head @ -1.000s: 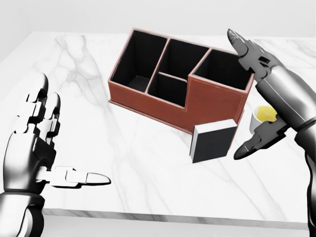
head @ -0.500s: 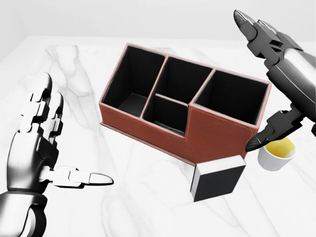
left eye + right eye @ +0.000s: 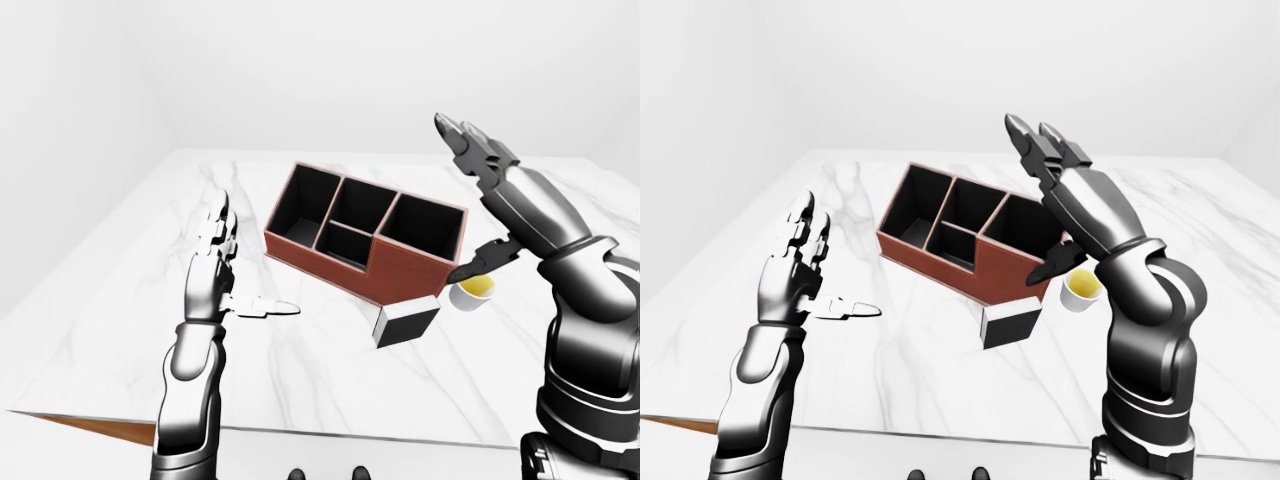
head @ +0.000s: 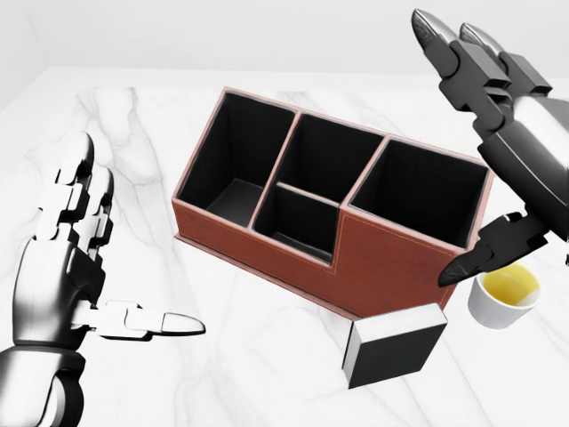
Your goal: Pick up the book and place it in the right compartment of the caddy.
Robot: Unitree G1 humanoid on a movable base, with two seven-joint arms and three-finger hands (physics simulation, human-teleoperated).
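Observation:
The book (image 4: 391, 345), dark with a white edge, lies on the white marble table (image 4: 267, 374) just below the caddy's right end. The brown caddy (image 4: 391, 267) has black compartments; its right compartment (image 4: 427, 191) holds nothing that I can see. My right hand (image 4: 449, 151) is open and empty, raised over the caddy's right end, its thumb (image 4: 480, 253) pointing down beside the wall. My left hand (image 4: 124, 249) is open and empty at the left of the head view, well apart from the caddy.
A white cup (image 4: 504, 298) of yellow liquid stands right of the book, under my right thumb. The table's near edge (image 3: 300, 435) runs across the bottom of the left-eye view.
The camera moved closer, so caddy and book sit lower and larger. My right hand rose from beside the book to over the caddy's right end. The book has stayed on the table.

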